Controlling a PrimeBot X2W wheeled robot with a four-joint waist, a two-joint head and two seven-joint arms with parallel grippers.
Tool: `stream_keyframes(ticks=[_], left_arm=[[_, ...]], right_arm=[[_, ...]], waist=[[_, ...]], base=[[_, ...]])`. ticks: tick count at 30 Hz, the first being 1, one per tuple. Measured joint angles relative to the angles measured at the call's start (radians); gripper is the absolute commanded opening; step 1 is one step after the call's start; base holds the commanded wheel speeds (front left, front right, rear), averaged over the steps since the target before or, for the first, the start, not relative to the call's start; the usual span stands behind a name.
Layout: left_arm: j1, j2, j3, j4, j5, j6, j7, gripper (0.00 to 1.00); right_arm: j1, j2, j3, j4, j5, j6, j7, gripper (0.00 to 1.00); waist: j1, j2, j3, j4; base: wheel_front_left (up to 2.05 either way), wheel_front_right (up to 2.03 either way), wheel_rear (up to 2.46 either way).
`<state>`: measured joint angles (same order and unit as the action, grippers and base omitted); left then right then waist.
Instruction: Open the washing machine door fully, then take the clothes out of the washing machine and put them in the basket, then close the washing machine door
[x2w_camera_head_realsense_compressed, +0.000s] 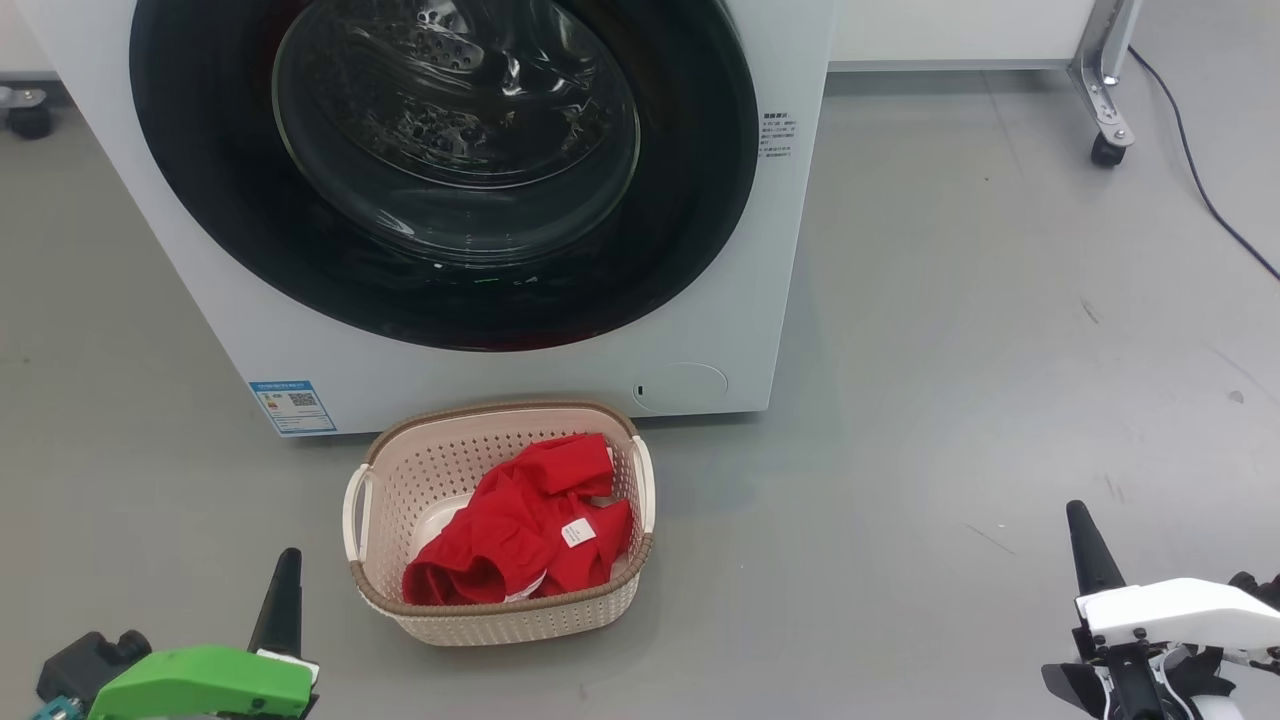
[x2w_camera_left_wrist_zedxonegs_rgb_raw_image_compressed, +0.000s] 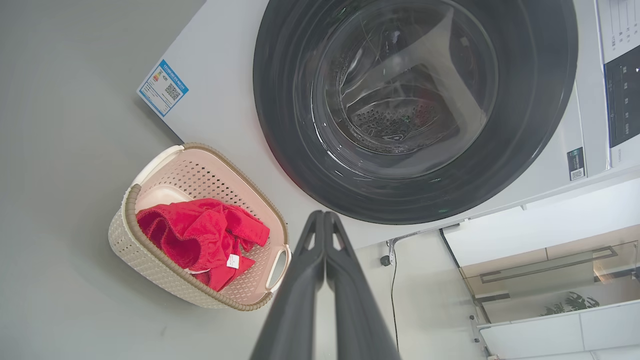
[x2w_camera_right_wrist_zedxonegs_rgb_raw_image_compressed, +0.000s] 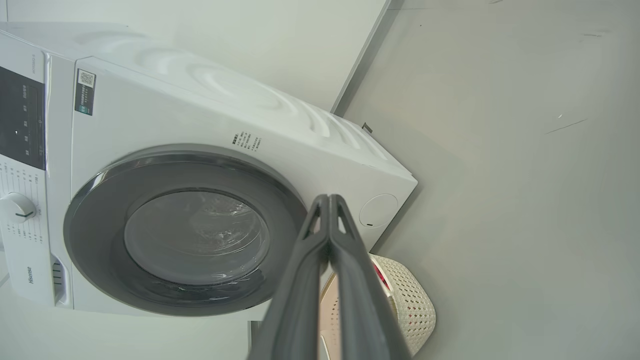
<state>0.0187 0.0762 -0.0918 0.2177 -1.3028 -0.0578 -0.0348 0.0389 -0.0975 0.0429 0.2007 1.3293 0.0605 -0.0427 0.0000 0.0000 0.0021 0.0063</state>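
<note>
Across the upper left of the head view, the washing machine (x2w_camera_head_realsense_compressed: 790, 250) is seen, its white front largely taken up by the washing machine door (x2w_camera_head_realsense_compressed: 445, 160), whose glossy black rim lies closed flat against the front. Through the bulging clear window the perforated steel drum is made out. A blue sticker (x2w_camera_head_realsense_compressed: 292, 406) is fixed at the lower left corner of the front, and a round flap (x2w_camera_head_realsense_compressed: 680, 387) is set at its lower right.

Just below the machine, at the lower middle of the frame, the basket (x2w_camera_head_realsense_compressed: 520, 620) is stood on the grey floor (x2w_camera_head_realsense_compressed: 950, 350), near the front but apart from it. The clothes (x2w_camera_head_realsense_compressed: 520, 530) are heaped inside the basket, bright red and crumpled towards its right side, with a small white tag (x2w_camera_head_realsense_compressed: 575, 533) turned upward. Part of the basket's pale bottom is bare at the left.

At the lower left corner the left gripper (x2w_camera_head_realsense_compressed: 288, 560) is seen beside the basket, not touching it. In the left wrist view its fingers (x2w_camera_left_wrist_zedxonegs_rgb_raw_image_compressed: 305, 280) are shown pressed together tip to tip, with nothing pinched. At the lower right corner the right gripper (x2w_camera_head_realsense_compressed: 1080, 515) is seen well apart from the basket, and in the right wrist view its fingers (x2w_camera_right_wrist_zedxonegs_rgb_raw_image_compressed: 305, 280) are likewise pressed together with nothing between them. A wheeled metal leg (x2w_camera_head_realsense_compressed: 1100, 100) is seen at the upper right
</note>
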Motion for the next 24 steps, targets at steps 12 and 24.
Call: stream_keyframes(ticks=[12, 24], left_arm=[[-0.024, 0.004, 0.036, 0.014, -0.169, -0.021, 0.034, 0.0], [-0.048, 0.007, 0.069, 0.03, -0.31, -0.049, 0.062, 0.0]], right_arm=[[-0.036, 0.0, -0.038, 0.024, 0.155, 0.021, 0.034, 0.0], [-0.067, 0.0, -0.072, 0.046, 0.293, 0.044, 0.068, 0.0]], waist=[[0.0, 0.0, 0.001, -0.003], [0.0, 0.0, 0.001, -0.006]], base=[[0.0, 0.0, 0.0], [0.0, 0.0, 0.0]])
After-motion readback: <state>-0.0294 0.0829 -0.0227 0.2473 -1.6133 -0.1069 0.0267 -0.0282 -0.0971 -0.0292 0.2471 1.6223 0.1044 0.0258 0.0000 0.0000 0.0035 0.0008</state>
